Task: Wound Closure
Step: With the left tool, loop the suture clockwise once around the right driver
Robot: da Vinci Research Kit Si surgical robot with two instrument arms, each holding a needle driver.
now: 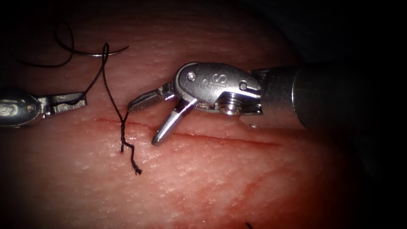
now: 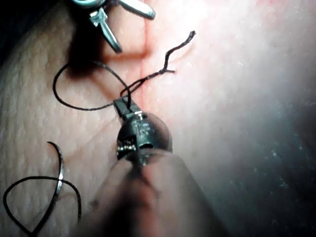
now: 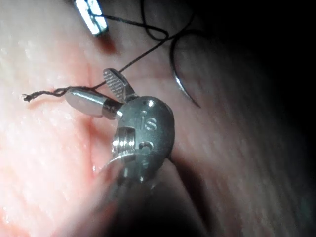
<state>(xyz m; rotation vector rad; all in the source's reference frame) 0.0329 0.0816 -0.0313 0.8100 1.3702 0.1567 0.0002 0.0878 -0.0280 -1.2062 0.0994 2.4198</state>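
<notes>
The left tool is clenched on the thread, which runs from its jaws up to a small loop and down to a knotted stitch at the cut, with a twisted cut end of thread lying just below the cut line on the tissue. The right tool is released, jaws spread wide and holding nothing; one jaw points toward the left tool, the other angles down so that its tip sits at the cut line, just right of the stitch. The curved needle lies free on the tissue above the cut at the upper left, well apart from both tools and not in the tissue.

Risks, as I judge them: the left tool's hold is near the jaw tips, so a hard pull could slip the strand or strain the stitch. The right tool's lower jaw is so near the surface that a dip could scrape the wound edge. The loose needle may be dragged by the slack thread.

The left tool's shaft enters low from the left, nearly level; the right tool's comes from the right, wrist bent toward the stitch
</notes>
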